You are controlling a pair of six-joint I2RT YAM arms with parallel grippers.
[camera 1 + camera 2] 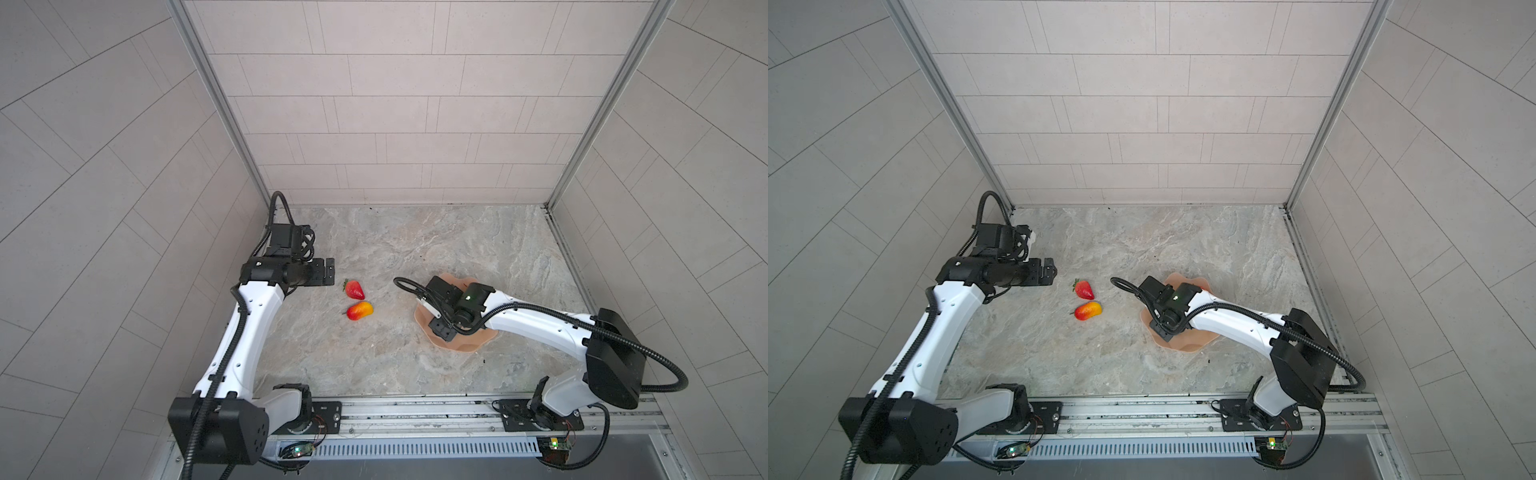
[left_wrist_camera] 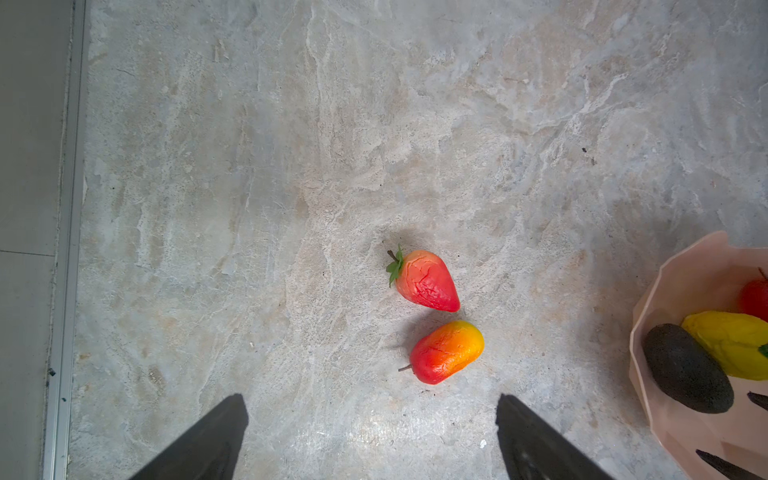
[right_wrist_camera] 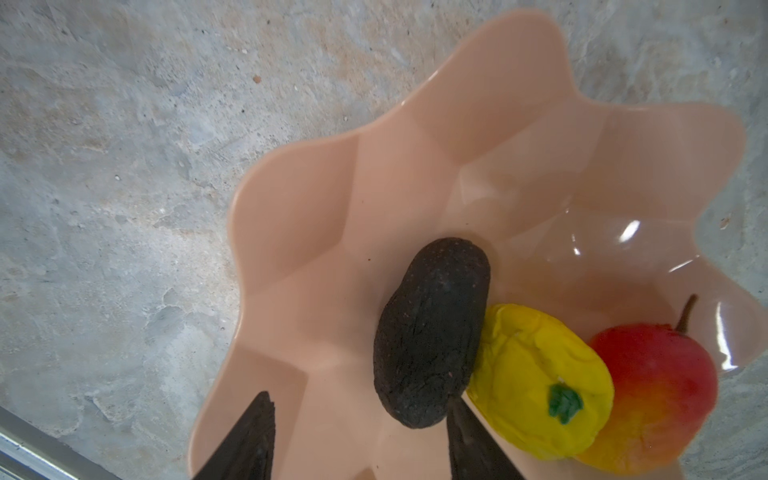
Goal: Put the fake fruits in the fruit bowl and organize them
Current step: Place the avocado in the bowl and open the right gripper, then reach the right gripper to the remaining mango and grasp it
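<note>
Starting far left with the left gripper (image 2: 372,436): hovering above the marble table (image 1: 374,365), jaws spread wide, holding nothing. Aimed down at two loose fruits, presumably lined up for a pick.

Next, at about four o'clock of that gripper in a top view, the strawberry (image 1: 354,289), lying on its side, leaves toward ten o'clock. At the strawberry's five o'clock, close beside it but apparently not touching, a red-to-orange mango (image 1: 360,311), also on its side, stem toward nine. Both bare on the table, well apart from the bowl, so not yet dealt with.

On to three o'clock of that pair: the fruit bowl (image 1: 461,347), mostly hidden in both top views under the right gripper (image 3: 360,409). Poised low over the bowl, jaws partly open, gripping nothing. Lying flat on the bowl floor, between and beyond the fingertips, the dark avocado (image 3: 432,332). Clear gap on one side, other fingertip right by its end, contact hard to call. Tucked against the yellow citrus (image 3: 540,382), in turn pressed against a second mango (image 3: 656,395). Three in a row, packed to one side, probably to leave room for two more.

Three in, two out, by the look of it. Likely next: lifting clear here, then fetching strawberry or mango.
</note>
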